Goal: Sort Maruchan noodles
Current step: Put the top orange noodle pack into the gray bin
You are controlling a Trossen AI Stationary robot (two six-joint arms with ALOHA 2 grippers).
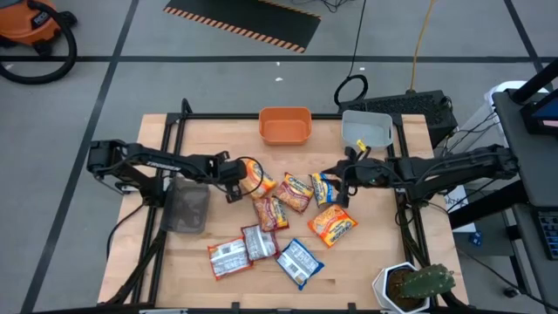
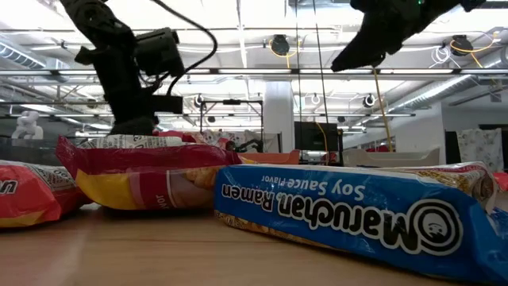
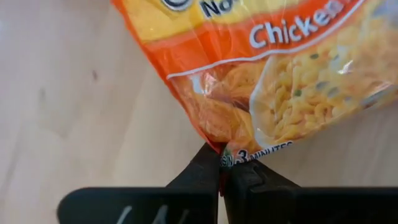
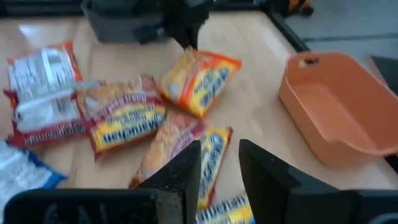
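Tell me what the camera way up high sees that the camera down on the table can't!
Only the high view shows the potted cactus and the left claw pinching an orange chicken packet. Only the low view shows the room's ceiling lights and the words "Soy Sauce Flavor". Both show the blue Maruchan packet, the wooden table and both arms.

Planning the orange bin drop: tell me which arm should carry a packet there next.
Left. Its gripper is already shut on the orange packet, off the pile, with the orange bin close ahead. The right gripper is open and empty over the other packets.
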